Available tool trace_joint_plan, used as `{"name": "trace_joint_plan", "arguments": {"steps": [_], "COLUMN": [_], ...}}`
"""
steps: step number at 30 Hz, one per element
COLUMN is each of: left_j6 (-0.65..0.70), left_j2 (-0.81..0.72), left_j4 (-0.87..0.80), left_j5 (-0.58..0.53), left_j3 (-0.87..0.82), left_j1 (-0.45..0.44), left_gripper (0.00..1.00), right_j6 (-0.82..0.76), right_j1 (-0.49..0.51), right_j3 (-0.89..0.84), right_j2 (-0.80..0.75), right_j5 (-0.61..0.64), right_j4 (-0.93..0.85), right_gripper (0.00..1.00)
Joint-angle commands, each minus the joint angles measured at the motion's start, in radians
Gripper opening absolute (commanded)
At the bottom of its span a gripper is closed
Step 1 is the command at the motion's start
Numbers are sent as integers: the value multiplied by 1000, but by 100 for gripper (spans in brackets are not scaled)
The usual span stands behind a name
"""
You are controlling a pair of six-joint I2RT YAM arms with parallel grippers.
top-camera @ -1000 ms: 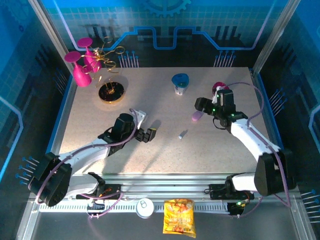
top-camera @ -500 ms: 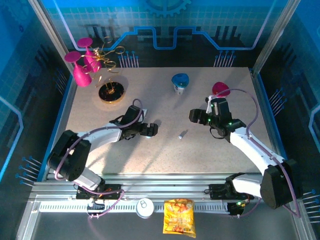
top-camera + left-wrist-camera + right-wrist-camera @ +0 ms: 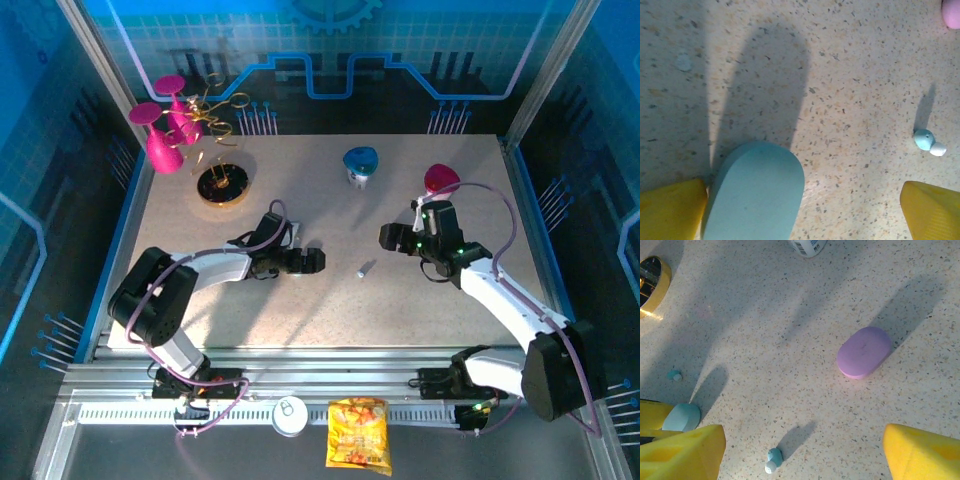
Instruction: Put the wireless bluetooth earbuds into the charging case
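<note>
A pale blue earbud (image 3: pixel 364 269) with a white tip lies on the speckled table between the two arms; it is seen again in the left wrist view (image 3: pixel 925 141) and the right wrist view (image 3: pixel 773 459). A second tiny blue bud (image 3: pixel 674 375) lies farther left. My left gripper (image 3: pixel 308 262) (image 3: pixel 802 207) is open. The pale blue pill-shaped case (image 3: pixel 757 192) (image 3: pixel 682 417) lies flat between its fingers, close to the left one. My right gripper (image 3: pixel 390 238) (image 3: pixel 805 445) is open above the table. The lilac case (image 3: pixel 864 352) (image 3: pixel 952 12) lies ahead of it.
A white bottle with a blue lid (image 3: pixel 360 165) stands at the back middle, with a pink object (image 3: pixel 441 180) to its right. A gold-rimmed dish (image 3: pixel 222 185) and pink glasses (image 3: pixel 160 135) stand back left. A can (image 3: pixel 291 415) and a snack bag (image 3: pixel 358 435) lie at the front rail.
My left gripper has slid right toward the table's middle. My right gripper has moved nearer and left, away from the pink object, and now covers the lilac case in the top view.
</note>
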Motion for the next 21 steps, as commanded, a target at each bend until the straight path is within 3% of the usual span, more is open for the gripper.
{"name": "trace_joint_plan", "arguments": {"steps": [1, 14, 21], "left_j6": [-79, -281, -261], "left_j2": [17, 6, -78], "left_j4": [62, 210, 198], "left_j5": [86, 196, 128], "left_j3": [14, 19, -15], "left_j1": [-15, -100, -34], "left_gripper": [99, 98, 98], "right_j6": [-2, -6, -37], "right_j1": [7, 12, 90], "right_j3": [-13, -40, -72], "right_j2": [-27, -27, -23], "right_j5": [24, -13, 18], "right_j4": [-6, 33, 72], "right_gripper": [82, 82, 83]}}
